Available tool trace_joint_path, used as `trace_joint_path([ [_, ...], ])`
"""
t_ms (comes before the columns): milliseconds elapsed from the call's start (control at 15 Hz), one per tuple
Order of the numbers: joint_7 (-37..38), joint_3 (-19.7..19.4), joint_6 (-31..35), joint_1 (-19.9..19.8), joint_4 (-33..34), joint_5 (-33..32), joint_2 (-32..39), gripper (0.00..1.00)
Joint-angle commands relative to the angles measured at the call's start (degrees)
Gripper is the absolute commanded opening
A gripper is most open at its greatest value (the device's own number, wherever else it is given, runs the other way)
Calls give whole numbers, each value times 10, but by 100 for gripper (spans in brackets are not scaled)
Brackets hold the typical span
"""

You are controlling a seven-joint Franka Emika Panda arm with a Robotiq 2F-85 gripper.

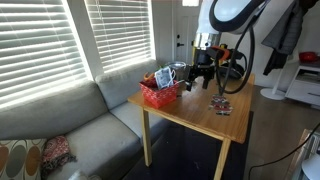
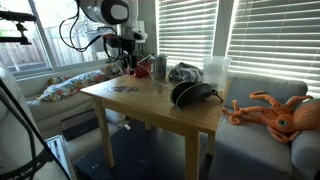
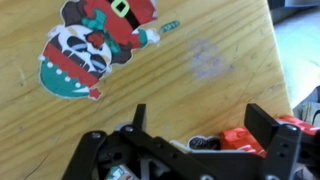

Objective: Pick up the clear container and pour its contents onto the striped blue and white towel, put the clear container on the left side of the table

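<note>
Arm [image 1: 232,14] bent downward, jaws apart over table [image 1: 190,120].

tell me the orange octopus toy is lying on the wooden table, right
Not right: the orange octopus toy lies on the grey couch beside the wooden table, not on it. An exterior view shows this.
</note>
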Motion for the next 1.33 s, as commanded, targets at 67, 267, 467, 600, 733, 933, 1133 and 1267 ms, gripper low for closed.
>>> trace_joint_path([
  [67, 30, -5, 29, -39, 13, -79, -23, 100],
  [267, 3, -24, 39, -58, 31, -91, -23, 100],
  [467, -51, -48, 37, -68, 57, -89, -16, 100],
  [600, -107, -68, 22, -71, 78, -85, -12, 100],
  [733, -159, -85, 11, -77, 96, -94, -9, 100],
  [933, -216, -107, -6, -88, 128, -119, 0, 100],
  [1133, -269, -119, 22, -101, 152, -170, 20, 100],
  [1267, -284, -126, 40, -109, 167, -197, 38, 100],
])
